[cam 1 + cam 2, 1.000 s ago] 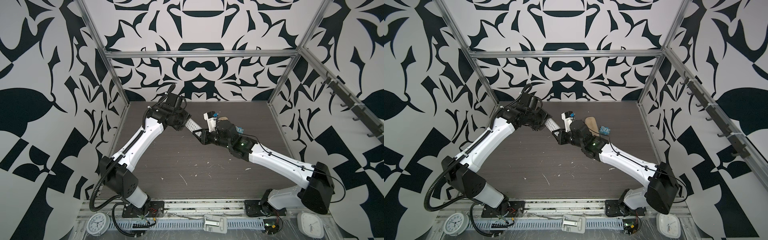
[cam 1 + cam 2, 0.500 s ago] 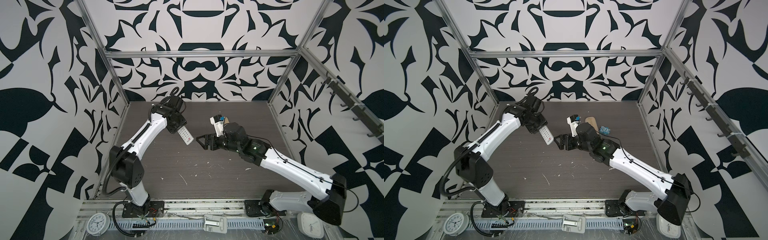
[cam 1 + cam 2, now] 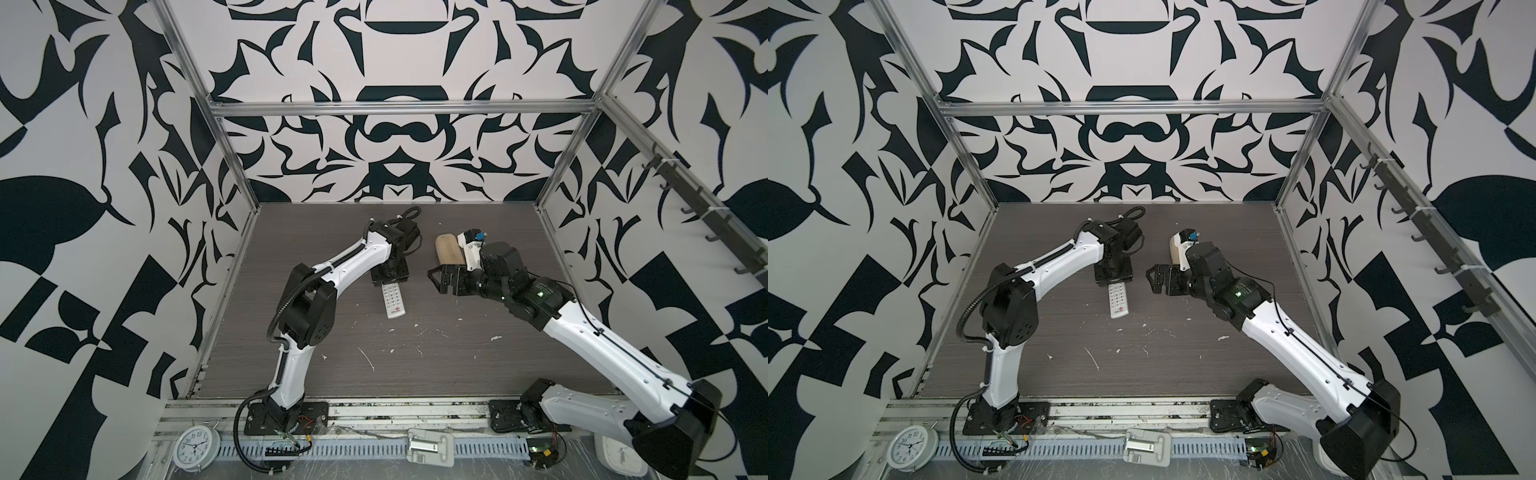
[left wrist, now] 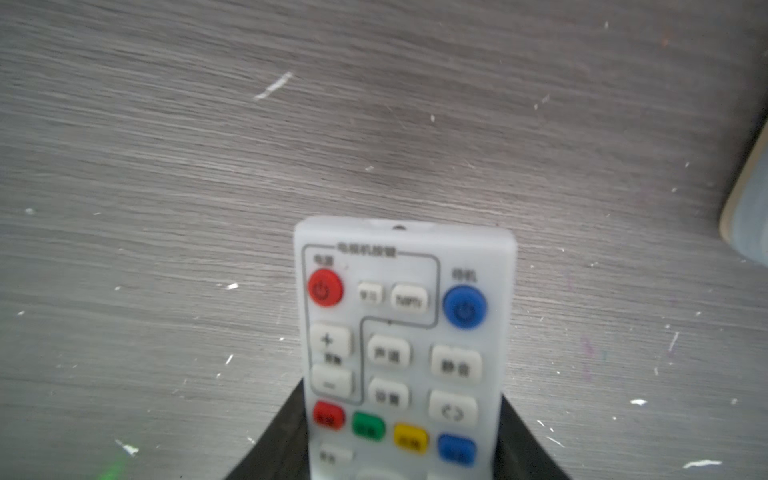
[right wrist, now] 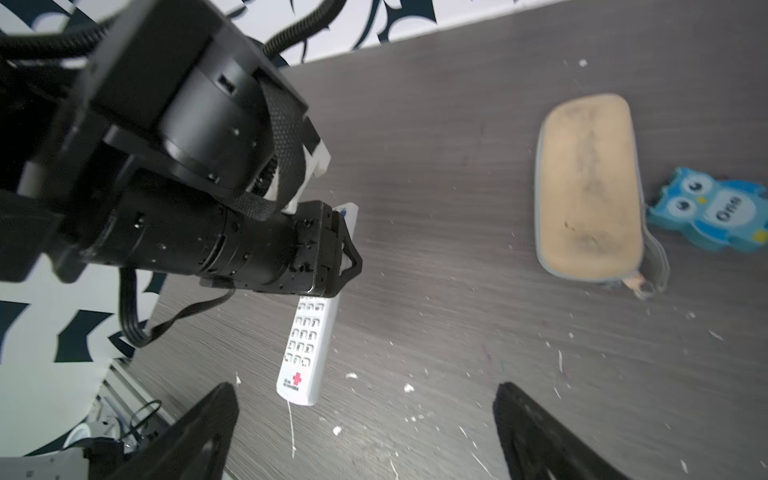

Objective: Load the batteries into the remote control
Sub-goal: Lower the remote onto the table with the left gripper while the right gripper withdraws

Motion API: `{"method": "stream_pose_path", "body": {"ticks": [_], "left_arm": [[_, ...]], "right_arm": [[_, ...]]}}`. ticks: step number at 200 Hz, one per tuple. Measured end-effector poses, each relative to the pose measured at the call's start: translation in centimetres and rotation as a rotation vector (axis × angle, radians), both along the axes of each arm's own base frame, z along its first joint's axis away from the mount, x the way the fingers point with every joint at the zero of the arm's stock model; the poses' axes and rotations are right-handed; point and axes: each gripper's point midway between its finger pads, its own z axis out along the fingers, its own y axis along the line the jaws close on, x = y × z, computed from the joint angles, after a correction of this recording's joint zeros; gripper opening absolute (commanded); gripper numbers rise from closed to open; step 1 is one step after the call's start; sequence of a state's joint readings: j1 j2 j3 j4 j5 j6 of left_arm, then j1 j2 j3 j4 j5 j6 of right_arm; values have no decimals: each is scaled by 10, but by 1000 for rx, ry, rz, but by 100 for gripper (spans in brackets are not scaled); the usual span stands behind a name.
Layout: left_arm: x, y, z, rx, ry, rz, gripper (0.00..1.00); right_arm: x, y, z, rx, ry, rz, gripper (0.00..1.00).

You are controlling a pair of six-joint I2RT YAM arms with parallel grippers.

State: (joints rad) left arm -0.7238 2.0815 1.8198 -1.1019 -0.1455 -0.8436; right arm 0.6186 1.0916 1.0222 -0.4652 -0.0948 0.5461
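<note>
Left wrist: jaws around remote control (image 4: 405, 332)

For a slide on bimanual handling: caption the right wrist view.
Left end effector grips the remote control, buttons showing; beige case and blue owl lie on the table.

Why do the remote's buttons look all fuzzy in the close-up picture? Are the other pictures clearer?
Left wrist view: the remote control is very close to the lens, so its button labels look soft and some are hard to read. Right wrist view: its keypad is crisper, and the beige case is clear too. In both top views: the light is even with no glare, but the remote is too small to read.
</note>
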Motion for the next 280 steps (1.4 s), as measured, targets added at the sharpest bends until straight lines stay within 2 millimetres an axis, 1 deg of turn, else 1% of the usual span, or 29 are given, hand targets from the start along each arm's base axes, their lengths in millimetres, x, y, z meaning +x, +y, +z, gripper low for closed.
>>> {"method": "stream_pose_path", "body": {"ticks": [30,57,90,127,159,180,234,246,265,280], "left_arm": [[-3,-4,-21,32,34,-17,18],[-6,-5,-41,57,67,-21,18],[-8,-7,-53,73,85,-24,20],[-14,-9,-68,98,111,-30,23],[-15,-15,-72,95,106,-39,23],[-15,-16,-73,107,91,-52,26],[-17,-17,-75,120,53,-67,35],[-17,-16,-75,115,45,-67,38],[-17,-16,-75,109,39,-66,47],[-17,-17,-75,106,37,-66,49]], "right_arm": [[-7,-12,-1,-10,-10,-25,99],[-10,-16,-5,-10,-2,-30,99],[-13,-17,-10,-10,9,-33,100],[-16,-20,-3,17,-14,-41,100],[-17,-21,-4,26,-12,-47,100],[-18,-22,-6,24,-7,-53,100],[-23,-31,-5,30,-17,-81,100],[-25,-32,-5,28,-15,-84,100],[-25,-34,-7,21,-13,-92,100],[-24,-36,-8,13,-13,-100,100]]}}
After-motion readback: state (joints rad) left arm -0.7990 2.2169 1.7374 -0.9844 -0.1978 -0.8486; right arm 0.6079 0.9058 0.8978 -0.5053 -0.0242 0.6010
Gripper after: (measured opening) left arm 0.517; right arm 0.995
